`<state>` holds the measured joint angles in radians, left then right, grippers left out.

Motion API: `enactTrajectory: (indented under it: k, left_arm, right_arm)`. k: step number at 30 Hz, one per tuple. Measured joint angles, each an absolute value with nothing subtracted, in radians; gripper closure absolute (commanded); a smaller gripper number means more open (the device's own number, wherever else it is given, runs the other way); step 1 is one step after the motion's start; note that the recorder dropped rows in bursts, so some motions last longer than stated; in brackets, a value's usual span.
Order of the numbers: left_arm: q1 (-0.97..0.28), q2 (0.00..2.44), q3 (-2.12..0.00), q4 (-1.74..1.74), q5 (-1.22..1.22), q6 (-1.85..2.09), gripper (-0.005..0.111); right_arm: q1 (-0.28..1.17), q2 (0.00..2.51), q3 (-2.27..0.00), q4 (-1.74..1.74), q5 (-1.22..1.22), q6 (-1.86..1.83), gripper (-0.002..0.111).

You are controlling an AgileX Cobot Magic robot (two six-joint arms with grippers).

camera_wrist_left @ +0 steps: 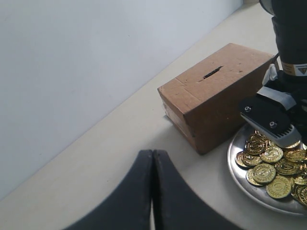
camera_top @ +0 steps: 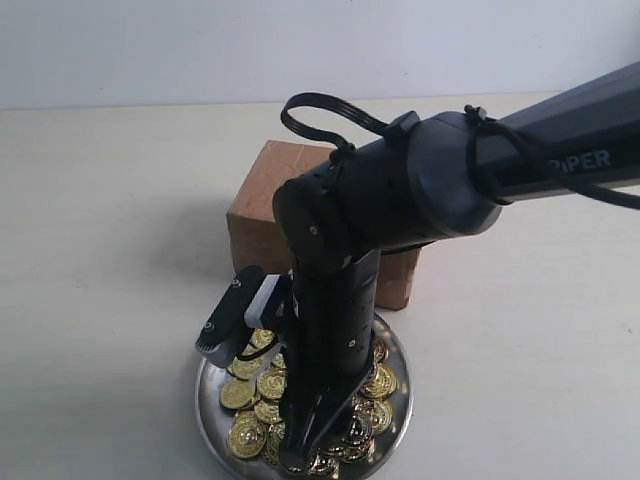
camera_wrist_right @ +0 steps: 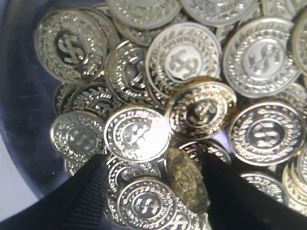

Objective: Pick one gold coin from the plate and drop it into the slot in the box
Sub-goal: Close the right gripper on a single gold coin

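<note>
Your right gripper (camera_wrist_right: 156, 175) is hanging nose-down into the plate (camera_top: 405, 400). Its fingers (camera_wrist_right: 88, 191) are standing spread, with the heap of gold coins (camera_top: 245, 435) lying between them. 1 coin (camera_wrist_right: 187, 179) is tilting up on edge just beside 1 finger, but the other finger is sitting apart from it, so nothing is being clamped.

In the exterior view the plate is sitting at 6 o'clock of the box (camera_top: 258, 225), just beside it, and the right arm (camera_top: 520, 150) is reaching in from 3 o'clock. The box slot (camera_wrist_left: 212, 72) is showing as a dark slit in the box's top face.

Your left gripper (camera_wrist_left: 152, 155) is hanging over the table (camera_wrist_left: 96, 163), its 2 fingers pressing together with nothing between them.
</note>
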<state>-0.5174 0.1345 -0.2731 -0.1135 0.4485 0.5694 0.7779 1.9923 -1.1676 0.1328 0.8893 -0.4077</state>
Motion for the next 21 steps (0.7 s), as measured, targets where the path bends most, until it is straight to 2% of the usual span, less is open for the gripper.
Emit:
enactTrajectory:
  k: [13, 21]
  left_arm:
    - [-0.517, 0.134, -0.273, -0.114, 0.448, 0.569, 0.107]
    - [-0.517, 0.134, -0.273, -0.114, 0.448, 0.569, 0.107]
  right_arm:
    - [0.776, 1.992, -1.168, 0.171, 0.891, -0.438, 0.07]
    - [0.776, 1.992, -1.168, 0.158, 0.891, -0.438, 0.074]
